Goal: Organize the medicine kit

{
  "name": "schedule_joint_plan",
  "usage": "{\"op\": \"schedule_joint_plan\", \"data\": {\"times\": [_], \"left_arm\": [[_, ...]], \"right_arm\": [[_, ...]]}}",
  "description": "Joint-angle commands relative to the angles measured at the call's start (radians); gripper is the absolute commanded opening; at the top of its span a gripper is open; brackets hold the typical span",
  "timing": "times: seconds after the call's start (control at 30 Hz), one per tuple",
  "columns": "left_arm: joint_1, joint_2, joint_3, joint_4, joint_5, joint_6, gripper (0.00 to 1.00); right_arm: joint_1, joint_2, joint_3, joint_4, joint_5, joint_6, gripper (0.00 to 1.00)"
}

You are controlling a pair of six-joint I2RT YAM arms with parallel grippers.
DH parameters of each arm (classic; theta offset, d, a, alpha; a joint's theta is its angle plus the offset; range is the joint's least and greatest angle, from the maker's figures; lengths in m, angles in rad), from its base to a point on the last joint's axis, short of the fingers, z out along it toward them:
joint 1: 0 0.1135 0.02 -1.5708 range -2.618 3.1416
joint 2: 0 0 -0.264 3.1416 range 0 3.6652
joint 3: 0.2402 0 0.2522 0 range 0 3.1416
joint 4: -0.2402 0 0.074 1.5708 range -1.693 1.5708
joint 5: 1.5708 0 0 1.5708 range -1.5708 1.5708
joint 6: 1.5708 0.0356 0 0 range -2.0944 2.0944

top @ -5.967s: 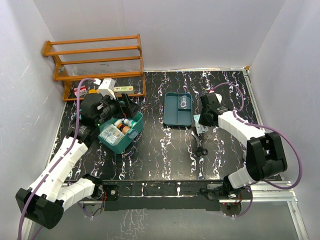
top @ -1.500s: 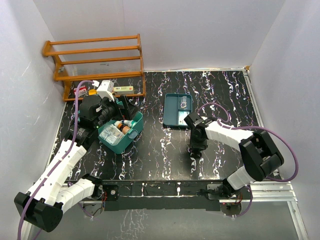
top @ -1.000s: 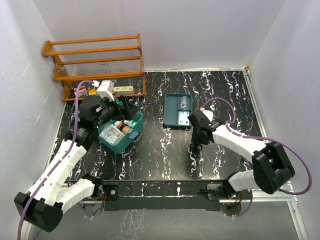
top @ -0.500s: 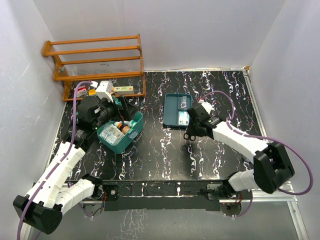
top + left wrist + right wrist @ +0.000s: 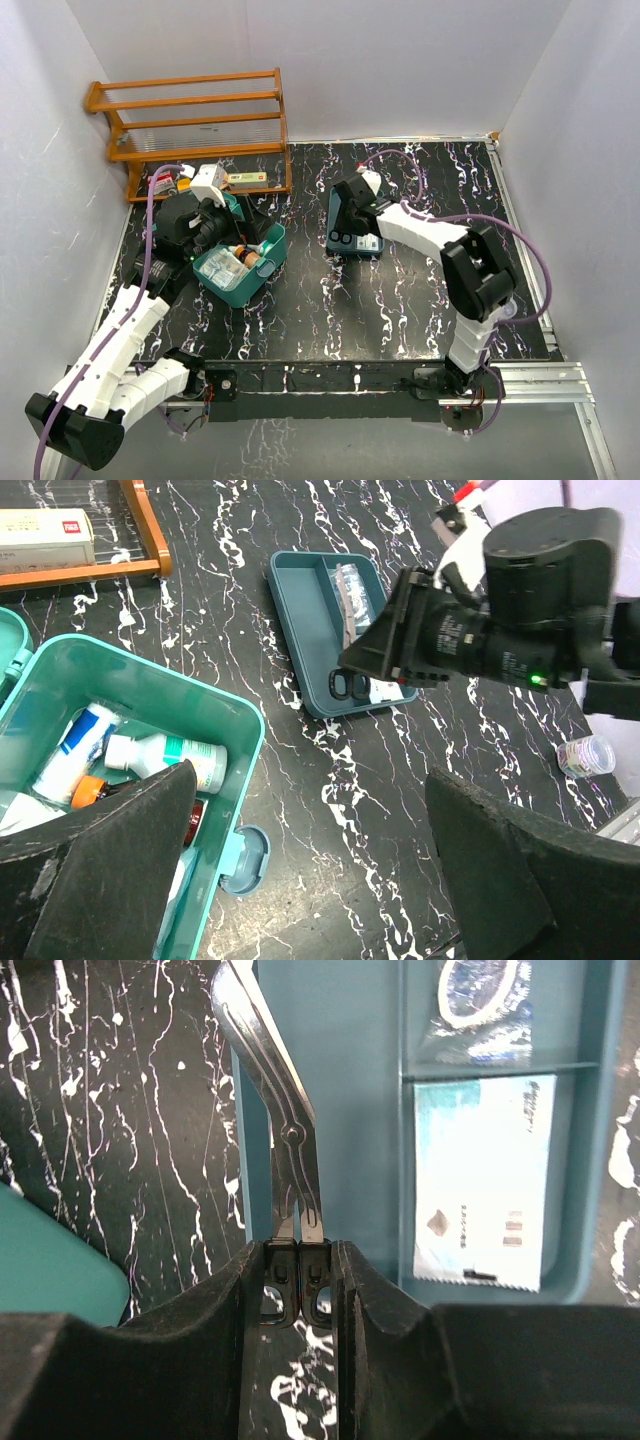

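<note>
The medicine kit [image 5: 243,268] [image 5: 140,687], a teal-green case, stands open at the left with bottles [image 5: 166,755] inside. My left gripper [image 5: 243,212] [image 5: 310,780] hangs open above its back edge, holding nothing. My right gripper [image 5: 347,231] [image 5: 300,1250] is shut on the black handles of a pair of scissors [image 5: 288,1135] [image 5: 349,685]. Their steel blades point over the left compartment of the dark teal tray [image 5: 352,204] [image 5: 350,1080] [image 5: 300,610]. The handles sit over the tray's near edge.
The tray's right side holds a white sachet [image 5: 478,1185] and a clear packet [image 5: 476,988]. A wooden rack [image 5: 190,120] stands at the back left with boxes [image 5: 245,177] under it. A small clear bottle [image 5: 584,755] lies on the table near the right arm.
My right gripper has lifted the scissors off the table and carried them back and left, over the tray's left compartment. The left arm has barely moved.
</note>
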Motion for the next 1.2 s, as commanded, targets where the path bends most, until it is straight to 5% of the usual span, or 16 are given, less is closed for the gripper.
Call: {"op": "schedule_joint_plan", "data": {"times": [0.0,0.43,0.57,0.8,1.17], "left_arm": [[-0.004,-0.029,0.029,-0.008,-0.015,0.006,0.96],[-0.003,-0.032,0.029,-0.012,-0.018,0.004,0.96],[-0.003,-0.030,0.031,-0.020,-0.024,0.012,0.96],[-0.003,-0.022,0.033,-0.052,-0.042,0.032,0.97],[-0.003,0.084,0.052,-0.277,0.057,0.066,0.97]], "right_arm": [[0.001,0.069,0.094,0.040,0.048,0.003,0.14],[0.002,0.193,0.161,-0.010,0.078,-0.078,0.14],[0.001,0.207,0.182,-0.027,0.064,-0.106,0.24],[-0.004,0.168,0.202,-0.034,0.064,-0.125,0.38],[-0.028,0.010,0.108,-0.016,0.014,-0.113,0.43]]}}
